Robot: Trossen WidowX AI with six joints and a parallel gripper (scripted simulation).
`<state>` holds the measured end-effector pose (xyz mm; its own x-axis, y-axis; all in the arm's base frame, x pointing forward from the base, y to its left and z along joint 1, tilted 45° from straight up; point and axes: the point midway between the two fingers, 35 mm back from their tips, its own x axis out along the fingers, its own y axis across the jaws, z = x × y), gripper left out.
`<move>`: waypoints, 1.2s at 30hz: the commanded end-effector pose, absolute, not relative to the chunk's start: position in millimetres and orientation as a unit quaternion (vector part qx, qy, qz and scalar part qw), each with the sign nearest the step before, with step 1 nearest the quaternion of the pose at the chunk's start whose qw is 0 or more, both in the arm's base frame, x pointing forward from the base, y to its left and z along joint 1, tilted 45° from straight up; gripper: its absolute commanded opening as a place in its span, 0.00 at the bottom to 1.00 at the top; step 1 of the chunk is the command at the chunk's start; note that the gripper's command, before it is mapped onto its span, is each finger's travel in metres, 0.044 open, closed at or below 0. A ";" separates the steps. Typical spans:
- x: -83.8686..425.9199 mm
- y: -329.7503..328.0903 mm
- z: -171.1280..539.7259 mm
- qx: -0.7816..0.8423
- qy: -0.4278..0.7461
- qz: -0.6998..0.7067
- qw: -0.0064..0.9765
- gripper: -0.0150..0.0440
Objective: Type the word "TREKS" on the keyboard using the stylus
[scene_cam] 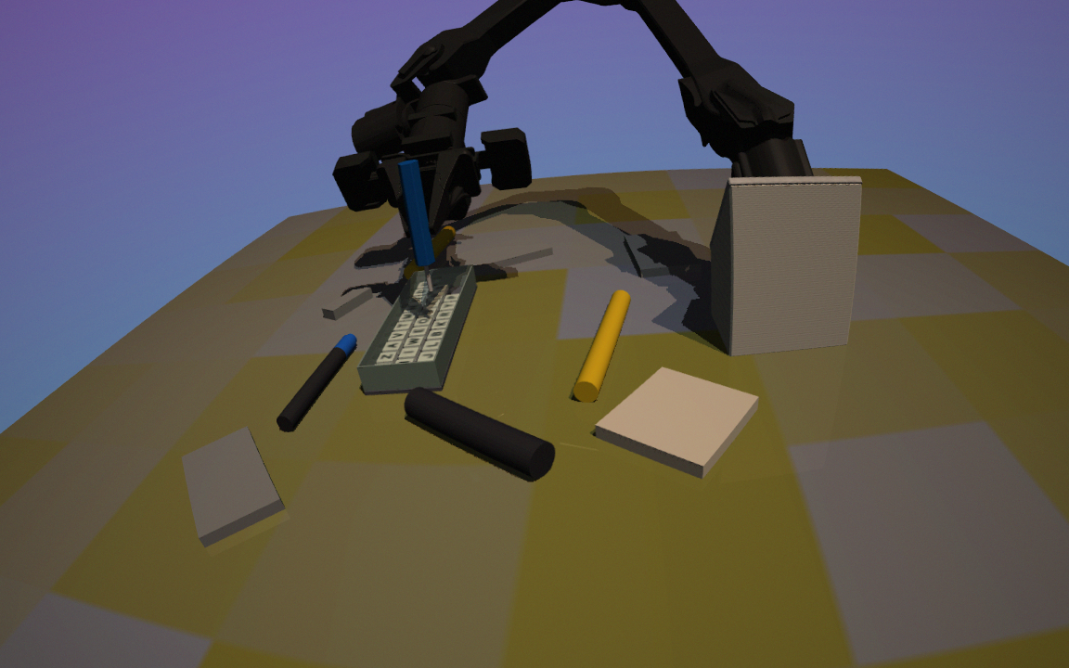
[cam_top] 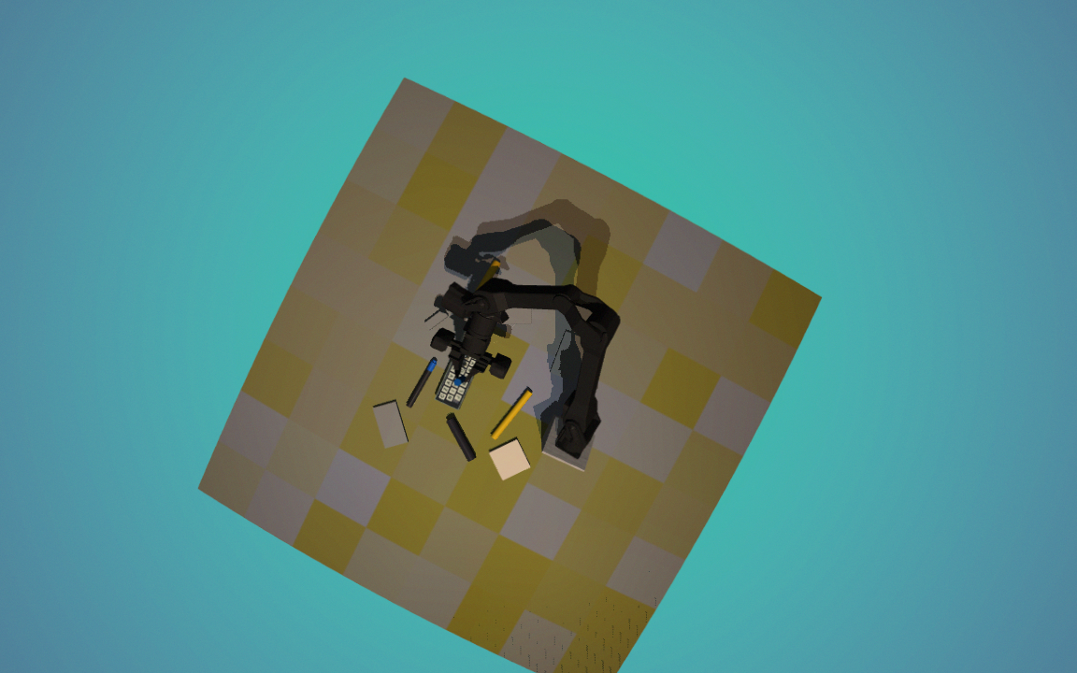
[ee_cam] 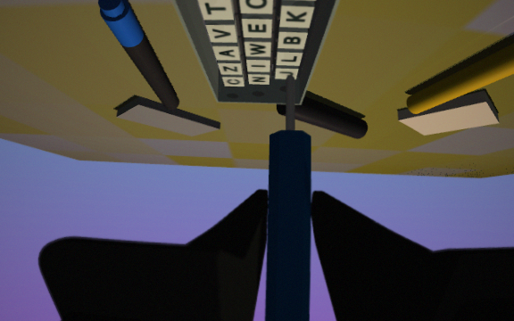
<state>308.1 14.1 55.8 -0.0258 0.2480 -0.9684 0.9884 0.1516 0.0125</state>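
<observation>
The blue stylus (cam_top: 457, 381) (scene_cam: 414, 199) (ee_cam: 289, 267) stands nearly upright with its thin grey tip down. My gripper (scene_cam: 420, 224) (ee_cam: 289, 200) is shut on its blue body, one finger on each side. The grey-green keyboard (cam_top: 449, 405) (scene_cam: 401, 378) (ee_cam: 245, 99) lies below, with rows of pale lettered keys. The tip looks raised above the keys in the exterior view. In the wrist view it overlaps the edge of the J key (ee_cam: 286, 72); which key lies straight beneath it is unclear. The T key (ee_cam: 216, 8), E key (ee_cam: 257, 28) and K key (ee_cam: 297, 17) show there; R and S do not.
A black pen with blue cap (scene_cam: 314, 386) lies left of the keyboard. A black cylinder (scene_cam: 476, 431) lies in front, a yellow rod (scene_cam: 603, 344) to the right. A grey slab (scene_cam: 231, 481) and a beige slab (scene_cam: 677, 419) lie nearer the camera. A pale block (scene_cam: 792, 265) stands right.
</observation>
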 end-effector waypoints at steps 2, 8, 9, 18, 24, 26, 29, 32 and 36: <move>309.1 12.6 57.2 0.518 0.597 -0.395 0.469 0.25; 317.1 1.1 71.5 0.518 0.596 -0.396 0.468 0.25; 318.6 -1.4 74.5 0.518 0.596 -0.396 0.468 0.25; 329.2 -24.0 102.0 0.519 0.596 -0.398 0.466 0.25; 333.2 -38.8 120.0 0.519 0.596 -0.399 0.465 0.25; 333.6 -40.5 122.0 0.519 0.596 -0.399 0.465 0.25; 333.9 -43.0 119.6 0.519 0.596 -0.399 0.465 0.25; 334.6 -50.9 111.5 0.519 0.595 -0.399 0.465 0.25; 334.8 -54.7 107.7 0.519 0.595 -0.399 0.465 0.25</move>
